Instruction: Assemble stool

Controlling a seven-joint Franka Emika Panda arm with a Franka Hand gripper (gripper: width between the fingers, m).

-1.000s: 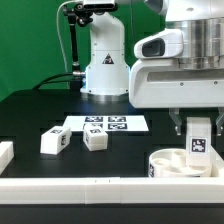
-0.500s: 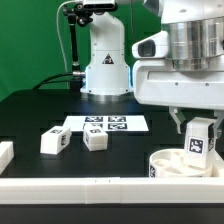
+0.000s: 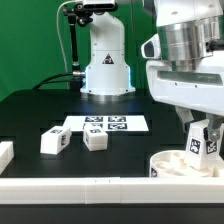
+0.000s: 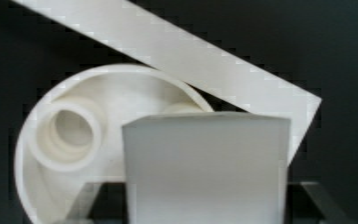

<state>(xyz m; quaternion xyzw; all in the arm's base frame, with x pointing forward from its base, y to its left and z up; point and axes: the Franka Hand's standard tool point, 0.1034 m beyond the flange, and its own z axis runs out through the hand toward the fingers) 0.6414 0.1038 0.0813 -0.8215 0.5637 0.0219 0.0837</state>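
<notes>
As the gripper [image 3: 200, 132] clamps one white leg [image 3: 198, 147] between its fingers, that leg stands on the seat disc [image 3: 168, 164], down by the table's [image 3: 30, 115] near edge against the border rail [image 3: 80, 187]. Two more legs [image 3: 54, 141] [image 3: 95, 140] lie loose mid-table, beside the marker board [image 3: 105, 124].

Seat [image 3: 166, 160] and legs [image 3: 53, 141] are white; legs bear black-and-white square tags. The desk [image 3: 30, 115] is black, the backdrop [image 3: 30, 40] green.
</notes>
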